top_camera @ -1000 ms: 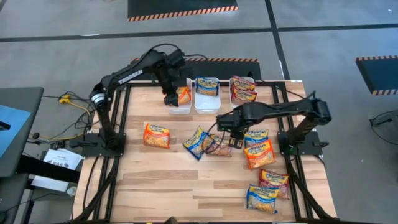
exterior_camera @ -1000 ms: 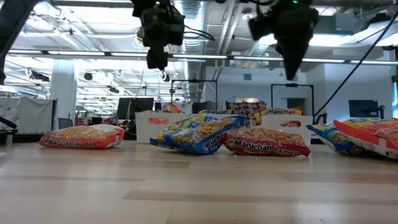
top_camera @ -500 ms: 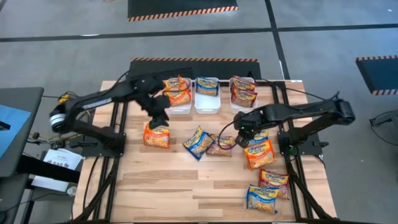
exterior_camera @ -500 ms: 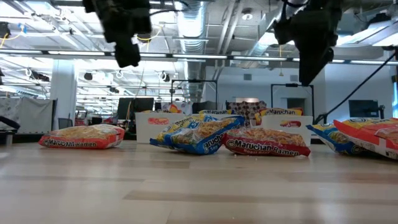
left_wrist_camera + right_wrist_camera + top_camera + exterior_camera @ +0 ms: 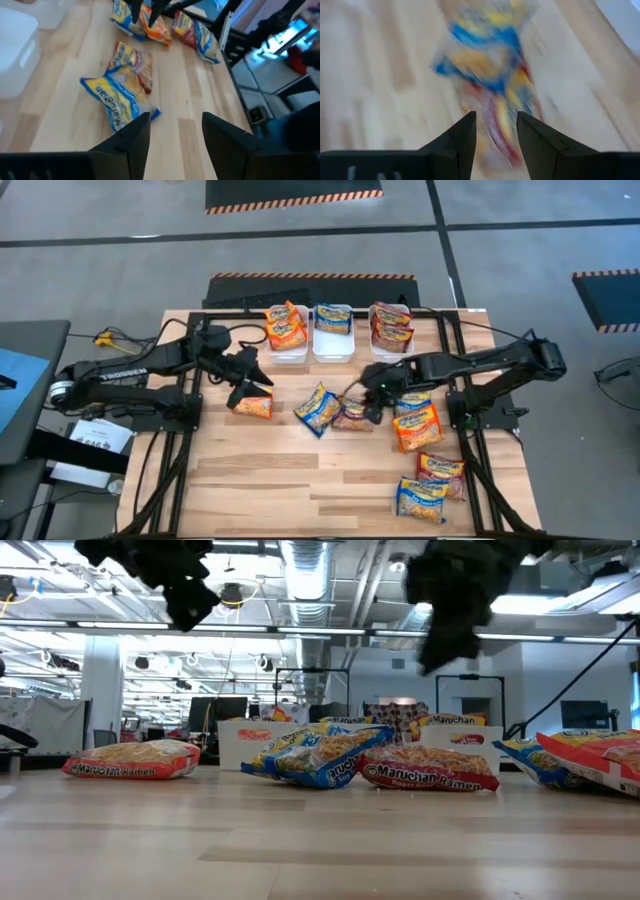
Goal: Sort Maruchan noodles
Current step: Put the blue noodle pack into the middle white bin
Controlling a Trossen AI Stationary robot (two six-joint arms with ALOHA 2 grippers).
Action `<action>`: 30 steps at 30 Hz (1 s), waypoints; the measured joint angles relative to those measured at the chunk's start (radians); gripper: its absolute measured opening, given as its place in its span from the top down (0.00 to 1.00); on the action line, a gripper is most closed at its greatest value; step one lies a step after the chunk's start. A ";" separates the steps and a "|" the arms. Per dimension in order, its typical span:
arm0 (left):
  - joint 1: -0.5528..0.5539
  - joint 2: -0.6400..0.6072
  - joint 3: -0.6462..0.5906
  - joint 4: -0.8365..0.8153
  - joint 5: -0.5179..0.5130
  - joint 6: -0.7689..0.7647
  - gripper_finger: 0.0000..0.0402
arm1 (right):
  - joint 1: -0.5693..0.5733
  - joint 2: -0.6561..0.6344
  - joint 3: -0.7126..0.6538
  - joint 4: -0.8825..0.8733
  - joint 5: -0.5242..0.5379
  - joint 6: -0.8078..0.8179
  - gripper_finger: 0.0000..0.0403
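On the worktop (image 5: 250, 470) the sorting is partly done: three tubs (image 5: 332, 345) at the far edge hold some packets, and the other noodles (image 5: 420, 430) lie loose. The left gripper (image 5: 250, 380) hovers over an orange packet (image 5: 252, 406), jaws parted, empty. The right gripper (image 5: 372, 402) hovers over the dark red packet (image 5: 352, 416), also parted, empty. I think each must descend and close next.

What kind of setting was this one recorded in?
Probably a robotics lab or open workshop: the wooden table stands on a grey floor with hazard-striped mats, and the low view shows exposed ceiling ducts and rows of monitors behind the noodle packets.
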 joint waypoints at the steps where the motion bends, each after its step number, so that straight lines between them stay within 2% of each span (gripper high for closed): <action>1: -0.006 -0.002 -0.007 0.016 -0.008 -0.021 0.59 | -0.009 0.001 -0.002 0.031 -0.018 -0.025 0.59; 8: -0.018 0.013 -0.008 0.018 -0.052 -0.056 0.59 | -0.052 0.014 0.000 0.263 -0.014 -0.184 0.59; 12: -0.018 0.021 -0.008 0.017 -0.054 -0.055 0.59 | -0.077 0.017 0.011 0.274 -0.014 -0.228 0.56; 17: -0.018 0.020 -0.008 0.021 -0.055 -0.045 0.59 | -0.120 0.016 0.031 0.284 -0.013 -0.280 0.45; 22: -0.018 0.020 -0.008 0.021 -0.073 -0.009 0.59 | -0.181 0.017 0.034 0.333 -0.050 -0.278 0.36; 26: -0.017 0.020 -0.008 0.022 -0.081 -0.021 0.59 | -0.235 0.063 0.034 0.322 -0.110 -0.185 0.35; 30: -0.017 0.020 -0.008 0.023 -0.082 -0.054 0.59 | -0.261 0.149 0.034 0.319 -0.116 -0.135 0.35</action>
